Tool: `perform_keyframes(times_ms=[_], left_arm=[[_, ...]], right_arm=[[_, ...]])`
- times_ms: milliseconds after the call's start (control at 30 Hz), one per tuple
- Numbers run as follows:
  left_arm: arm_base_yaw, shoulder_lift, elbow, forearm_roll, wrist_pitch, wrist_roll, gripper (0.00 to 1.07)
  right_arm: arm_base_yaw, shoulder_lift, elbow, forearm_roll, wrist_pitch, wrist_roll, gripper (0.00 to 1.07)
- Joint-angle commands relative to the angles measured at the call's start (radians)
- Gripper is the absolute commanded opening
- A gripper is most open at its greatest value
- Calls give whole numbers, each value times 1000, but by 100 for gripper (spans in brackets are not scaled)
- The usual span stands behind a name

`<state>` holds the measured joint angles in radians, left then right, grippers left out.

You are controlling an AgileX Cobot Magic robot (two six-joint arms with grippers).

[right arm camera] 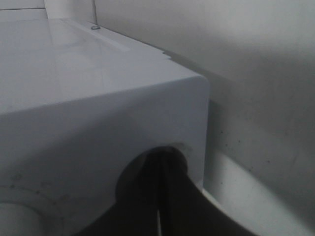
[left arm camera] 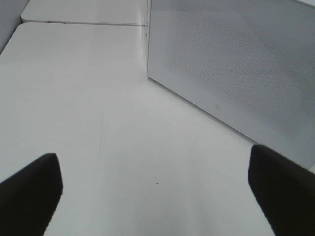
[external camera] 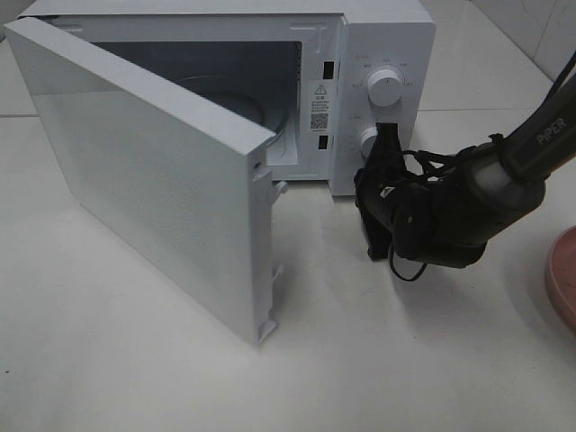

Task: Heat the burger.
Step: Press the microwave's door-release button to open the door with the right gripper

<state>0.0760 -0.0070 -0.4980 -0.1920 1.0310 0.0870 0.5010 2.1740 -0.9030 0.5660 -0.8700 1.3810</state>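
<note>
Sitting at the lower knob (external camera: 366, 139) on the microwave (external camera: 387, 36), right gripper (external camera: 387, 137) pinched closed; door (external camera: 144, 180) hangs open. Left gripper (left arm camera: 155, 196) spread wide over table (left arm camera: 74, 98), holding nothing.

White tabletop (external camera: 135, 360) under soft even light, pale wall (right arm camera: 256, 73) behind.

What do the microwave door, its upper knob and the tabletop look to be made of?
The door: white, matte, likely plastic or painted metal; fine dot mesh covers its panel. The upper knob: smooth white, probably plastic, with a thin pointer line. The tabletop: white, smooth, faintly glossy, perhaps laminate or stone; seams show between slabs.
</note>
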Motion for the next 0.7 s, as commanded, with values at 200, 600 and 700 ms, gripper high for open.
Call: perform_keyframes(times_ms=[200, 600, 700], left_arm=[[1, -22, 2, 1, -7, 0, 98], [1, -22, 2, 1, -7, 0, 98], [1, -22, 2, 1, -7, 0, 98]], right_arm=[[-32, -30, -67, -50, -115, -25, 0], [-20, -72, 40, -122, -37, 38, 0], [-7, -84, 72, -119, -29, 40, 0]])
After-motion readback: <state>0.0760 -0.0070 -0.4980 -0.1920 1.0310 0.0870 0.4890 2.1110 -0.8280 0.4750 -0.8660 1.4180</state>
